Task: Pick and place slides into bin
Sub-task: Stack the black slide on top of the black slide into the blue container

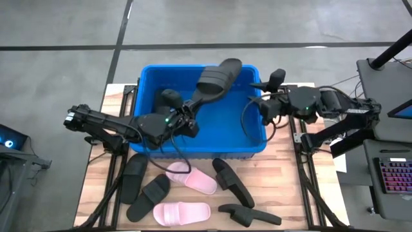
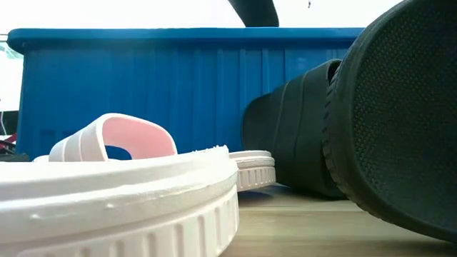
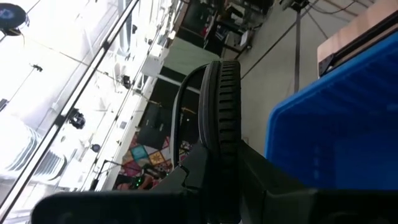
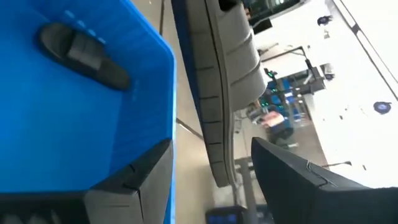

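The blue bin (image 1: 254, 145) stands at the table's middle back; its wall fills the low view (image 2: 178, 93). My left gripper (image 1: 192, 106) is over the bin, shut on a black slide (image 1: 219, 77) that reaches toward the bin's far rim. Another black slide (image 4: 84, 53) lies inside the bin. My right gripper (image 1: 262, 108) is open and empty over the bin's right side. Several black slides (image 1: 232, 182) and two pink slides (image 1: 193, 180) lie on the table before the bin. My left gripper pinches the black slide at one end (image 3: 217, 146) between its two fingers, which lie on the slide's two faces with the ribbed sole edge showing between them. The slide is lifted clear above the bin and stretches away from the fingers toward the far right.
The bin takes up the table's back middle. The loose slides cover the near half of the wood table (image 1: 283, 187). One pink slide (image 2: 118, 139) and a black slide (image 2: 400, 128) lie close before the low camera. A keyboard (image 1: 394, 177) sits off the table's right.
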`<state>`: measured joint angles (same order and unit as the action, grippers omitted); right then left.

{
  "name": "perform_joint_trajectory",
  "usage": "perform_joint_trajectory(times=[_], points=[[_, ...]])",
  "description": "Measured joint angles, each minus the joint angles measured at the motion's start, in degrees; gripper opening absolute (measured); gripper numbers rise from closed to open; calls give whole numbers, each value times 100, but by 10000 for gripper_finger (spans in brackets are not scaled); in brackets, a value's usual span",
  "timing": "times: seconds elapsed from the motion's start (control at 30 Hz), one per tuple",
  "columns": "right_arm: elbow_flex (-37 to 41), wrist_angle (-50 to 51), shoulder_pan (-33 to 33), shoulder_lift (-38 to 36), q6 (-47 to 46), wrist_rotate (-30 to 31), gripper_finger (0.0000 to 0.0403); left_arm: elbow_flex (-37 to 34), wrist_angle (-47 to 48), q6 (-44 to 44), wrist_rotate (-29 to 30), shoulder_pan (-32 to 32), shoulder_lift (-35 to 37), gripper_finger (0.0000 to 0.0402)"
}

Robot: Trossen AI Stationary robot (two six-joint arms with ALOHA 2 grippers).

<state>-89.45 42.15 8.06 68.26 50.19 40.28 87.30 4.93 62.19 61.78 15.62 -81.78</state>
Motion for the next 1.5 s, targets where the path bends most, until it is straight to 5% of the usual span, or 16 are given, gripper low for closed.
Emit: perform_joint_trajectory(times=[0.17,0.47,0.73,1.5], points=[[0,-192,-312,6,169,-633,208,16,-24,2,20,66,-2,27],[0,-223,-680,30,579,-826,212,16,-46,7,24,78,-4,27],[11,-401,-1215,106,751,-1780,212,18,-61,7,22,106,-4,27],[0,-1176,-1974,834,1585,-1782,208,58,-50,28,187,133,-4,27]])
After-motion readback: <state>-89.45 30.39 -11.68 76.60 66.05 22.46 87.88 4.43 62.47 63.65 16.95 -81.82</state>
